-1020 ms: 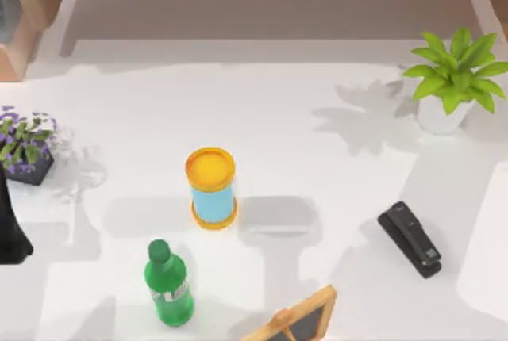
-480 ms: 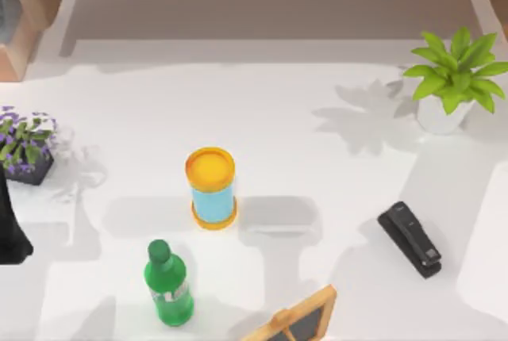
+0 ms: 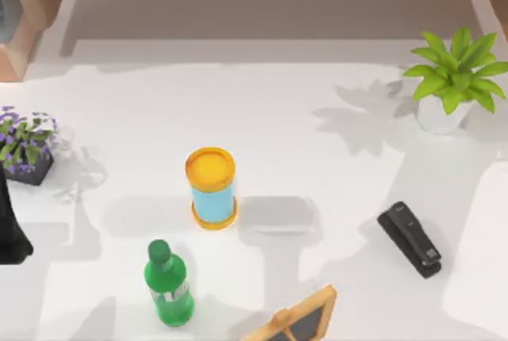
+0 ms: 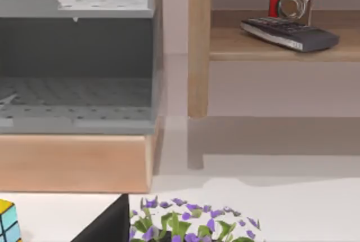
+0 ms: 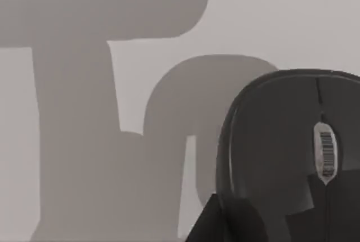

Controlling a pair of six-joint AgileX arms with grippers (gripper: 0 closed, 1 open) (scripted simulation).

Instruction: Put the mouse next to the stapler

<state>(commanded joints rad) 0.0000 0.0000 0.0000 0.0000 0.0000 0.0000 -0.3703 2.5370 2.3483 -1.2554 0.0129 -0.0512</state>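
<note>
**Shadow shifts on the right, mouse not yet by the stapler**

The mouse [image 5: 281,152] sits close under my right wrist camera, dark, its scroll wheel plain to see, with the pale desk [image 3: 278,119] and broad shadows behind it. I cannot tell whether it lies on the desk or is lifted, nor whether the right tool is spread or pressed together. The stapler [image 3: 409,239] lies flat and slantwise toward the desk's right side, with bare desk all around it.

Over the last second nothing on the desk has moved. What has changed is the light along the right edge: the bright patch beyond the stapler has grown wider. I read that as my right arm moving just off that edge. So I judge the carry is under way or about to start, and the placing is still to do.

As for containers, a blue can with a yellow lid [image 3: 211,188] stands upright mid-desk, closed, its contents hidden. The green bottle [image 3: 167,284] nearer me is capped. A white pot [image 3: 439,118] at the far right holds a green leafy plant, and a dark pot [image 3: 30,170] at the left holds purple flowers. My left arm [image 3: 9,230] is parked at the left edge; I cannot tell its tool's state.
</note>
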